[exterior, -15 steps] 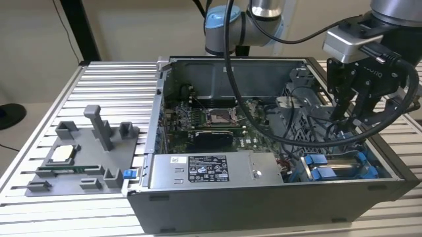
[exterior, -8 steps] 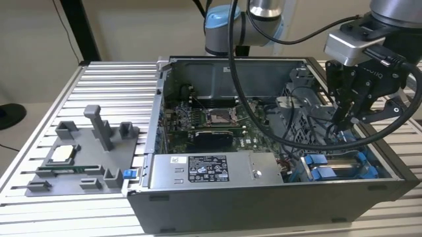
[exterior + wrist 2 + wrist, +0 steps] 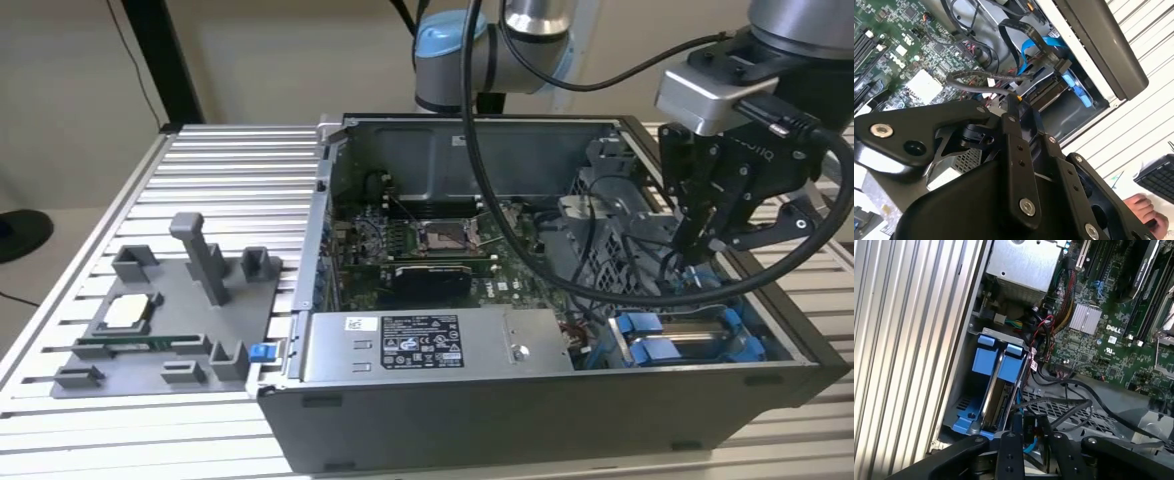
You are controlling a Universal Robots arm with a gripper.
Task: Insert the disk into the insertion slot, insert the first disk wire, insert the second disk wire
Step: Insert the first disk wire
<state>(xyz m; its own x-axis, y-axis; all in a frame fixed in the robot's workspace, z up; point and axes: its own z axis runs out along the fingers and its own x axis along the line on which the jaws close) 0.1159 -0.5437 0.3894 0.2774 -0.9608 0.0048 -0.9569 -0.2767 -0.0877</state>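
The disk (image 3: 995, 397) stands on edge in its blue carrier (image 3: 985, 360) inside the grey insertion slot (image 3: 999, 333), at the case corner on the exterior view's right (image 3: 694, 338). My gripper (image 3: 697, 252) hangs low inside the case, just above that bay. In the first wrist view its black fingers (image 3: 1009, 442) are opening around a small black connector with a blue disk wire (image 3: 1029, 430), close to the disk's end. A thin black wire (image 3: 984, 79) crosses just beyond the fingertips (image 3: 1013, 102), and a blue flat wire (image 3: 1034, 50) curves towards the bay.
A grey power supply box with a sticker (image 3: 427, 345) lies along the case front. The green motherboard (image 3: 427, 250) fills the floor, and a perforated cage (image 3: 1074, 415) stands beside the bay. A grey fixture (image 3: 160, 320) sits on the ribbed table. A person's hand (image 3: 1144, 207) rests near a keyboard (image 3: 1159, 175).
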